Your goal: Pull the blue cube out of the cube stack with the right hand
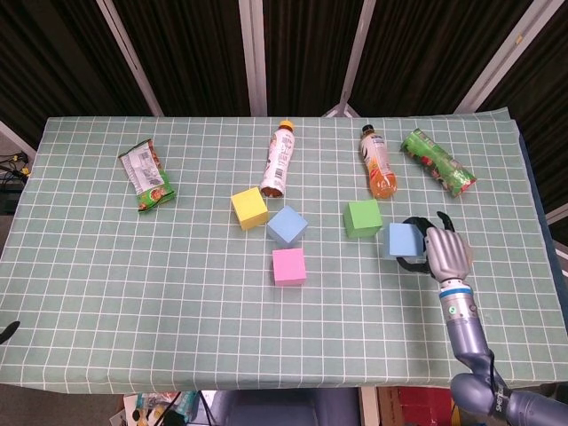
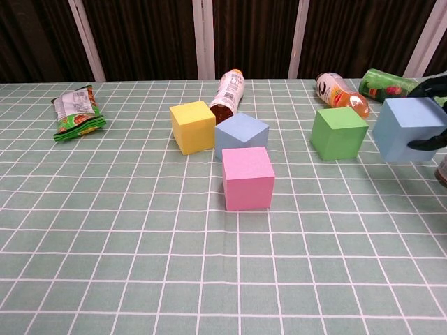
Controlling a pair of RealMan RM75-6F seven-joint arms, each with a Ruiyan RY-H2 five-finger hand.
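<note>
Five cubes, two bottles and two packets spread over a table (image 1: 133,293) under green checked cloth, all lying left of the right hand (image 1: 441,251) or beyond it.

Farthest left of the hand, well apart from everything else: a snack packet (image 1: 147,177), lying flat, green and red with a silver panel.

About midway across, still well left of the hand: a yellow cube (image 1: 249,208), and just beyond it a white bottle (image 1: 279,160) on its side, orange cap pointing away from the robot. Touching or almost touching the yellow cube on the side nearer the hand: a pale blue cube (image 1: 287,225), turned at an angle to the grid. Just in front of that one, closer to the robot: a pink cube (image 1: 288,266), square to the grid. No cube on top of another.

Closer to the hand: a green cube (image 1: 364,218), just beside the held cube with a narrow gap between. Beyond it, an orange bottle (image 1: 379,162) on its side, cap away from the robot.

In the hand itself: the blue cube (image 1: 404,240), gripped between dark fingers (image 2: 429,143) curled over its far and near faces, palm against its right side. Clear of the other cubes, well apart from the yellow, pale blue and pink group. Lifted clear off the cloth.

Beyond the hand and slightly right: a green packet (image 1: 437,161), lying slantwise near the far edge.
</note>
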